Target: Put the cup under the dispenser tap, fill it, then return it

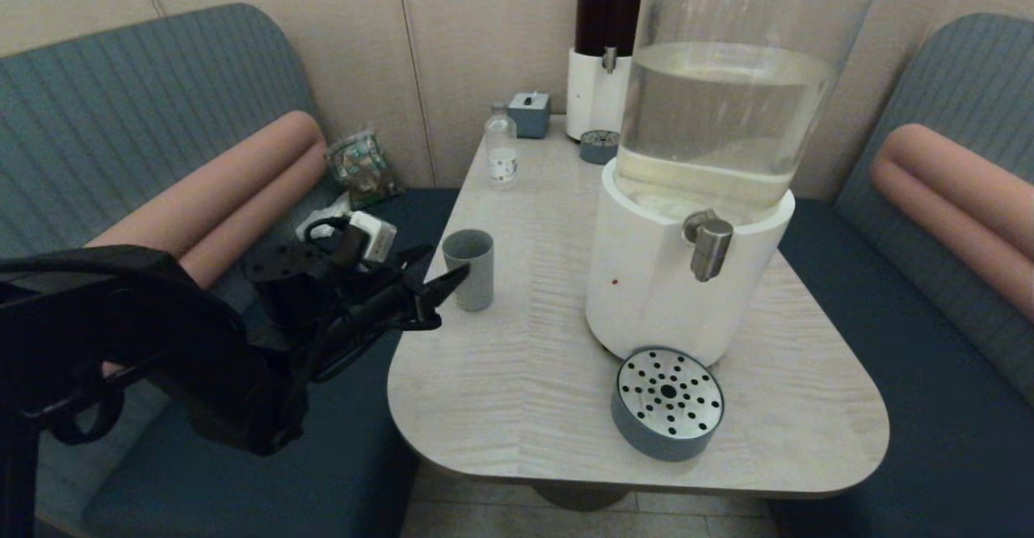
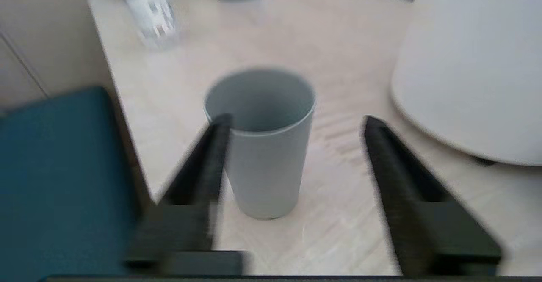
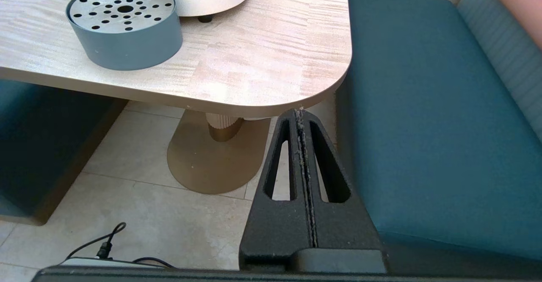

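Observation:
The grey-blue cup stands upright and empty on the table's left side. My left gripper is open right beside it. In the left wrist view the cup sits between the spread fingers, close to one finger, with a wide gap to the other. The brushed-steel dispenser tap juts from the white base of the big clear-tank dispenser, to the cup's right. My right gripper is parked below the table's near right corner, shut with nothing in it.
A round grey drip tray with a perforated steel top lies under the tap near the front edge. A small clear bottle, a tissue box and the dark-liquid dispenser stand at the back. Teal benches flank the table.

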### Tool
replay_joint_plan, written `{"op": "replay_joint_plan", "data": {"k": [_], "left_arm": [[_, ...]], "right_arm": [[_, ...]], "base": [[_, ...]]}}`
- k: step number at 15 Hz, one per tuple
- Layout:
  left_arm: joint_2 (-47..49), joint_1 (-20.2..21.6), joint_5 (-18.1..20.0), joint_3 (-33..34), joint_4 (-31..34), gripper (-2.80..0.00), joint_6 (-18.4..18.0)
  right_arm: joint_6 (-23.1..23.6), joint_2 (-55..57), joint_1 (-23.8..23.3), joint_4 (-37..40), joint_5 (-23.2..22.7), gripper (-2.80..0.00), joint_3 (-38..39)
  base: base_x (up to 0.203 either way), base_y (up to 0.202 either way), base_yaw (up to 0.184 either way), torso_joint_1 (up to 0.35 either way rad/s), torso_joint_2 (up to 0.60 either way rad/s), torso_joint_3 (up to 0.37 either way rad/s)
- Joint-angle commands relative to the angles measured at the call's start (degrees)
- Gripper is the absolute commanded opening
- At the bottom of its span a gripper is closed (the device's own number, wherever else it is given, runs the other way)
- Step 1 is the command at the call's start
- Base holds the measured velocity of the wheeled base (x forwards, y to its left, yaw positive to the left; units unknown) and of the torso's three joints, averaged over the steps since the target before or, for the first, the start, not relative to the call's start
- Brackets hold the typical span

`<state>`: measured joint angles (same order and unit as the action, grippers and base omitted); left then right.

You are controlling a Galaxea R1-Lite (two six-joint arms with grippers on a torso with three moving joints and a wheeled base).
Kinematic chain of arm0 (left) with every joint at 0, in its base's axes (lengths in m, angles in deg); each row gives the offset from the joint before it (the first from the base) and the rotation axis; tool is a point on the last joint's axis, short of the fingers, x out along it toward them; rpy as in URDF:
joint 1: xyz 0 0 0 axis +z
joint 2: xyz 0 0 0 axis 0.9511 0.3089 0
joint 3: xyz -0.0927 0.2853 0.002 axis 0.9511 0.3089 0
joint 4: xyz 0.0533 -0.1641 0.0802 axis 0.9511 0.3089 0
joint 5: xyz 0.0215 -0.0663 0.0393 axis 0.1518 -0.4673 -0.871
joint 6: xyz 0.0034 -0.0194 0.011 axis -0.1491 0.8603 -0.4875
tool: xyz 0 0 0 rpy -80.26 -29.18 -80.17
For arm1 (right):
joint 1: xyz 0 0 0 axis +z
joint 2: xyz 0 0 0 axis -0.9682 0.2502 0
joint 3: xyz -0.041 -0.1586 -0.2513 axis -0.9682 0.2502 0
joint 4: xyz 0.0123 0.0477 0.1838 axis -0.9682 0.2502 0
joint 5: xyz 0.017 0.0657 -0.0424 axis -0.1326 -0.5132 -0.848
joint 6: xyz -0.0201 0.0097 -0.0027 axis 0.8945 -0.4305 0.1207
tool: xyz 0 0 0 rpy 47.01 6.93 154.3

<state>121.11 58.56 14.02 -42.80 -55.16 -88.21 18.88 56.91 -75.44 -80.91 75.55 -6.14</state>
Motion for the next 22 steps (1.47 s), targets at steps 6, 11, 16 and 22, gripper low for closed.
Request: {"op": "replay_joint_plan", "data": {"k": [6,11,16,22], "left_arm": [[-32.26,1.81,-1.47,21.54,-2.68,-2.80,1.92],[-58.42,4.84,-8.94,35.32,-2.42,-2.80,6.42],[-89.46,5.65,-13.29,42.70,7.15,-2.80,7.88],[-115.04,12.09,-12.11,44.48,32.57,-2.80,2.61]], "right_arm": [[0.05,-0.09,0.01,0.06,-0.03,-2.80,-0.03],[0.05,-0.09,0.01,0.01,-0.03,-2.80,-0.03],[0.05,-0.09,0.01,0.02,-0.03,-2.80,0.05],[-0.04,-0.09,0.01,0.01,-0.03,-2.80,0.05]], "base": [[0.000,0.000,0.000,0.000,0.00,0.000],[0.000,0.000,0.000,0.000,0.00,0.000],[0.000,0.000,0.000,0.000,0.00,0.000],[0.000,0.000,0.000,0.000,0.00,0.000]]}}
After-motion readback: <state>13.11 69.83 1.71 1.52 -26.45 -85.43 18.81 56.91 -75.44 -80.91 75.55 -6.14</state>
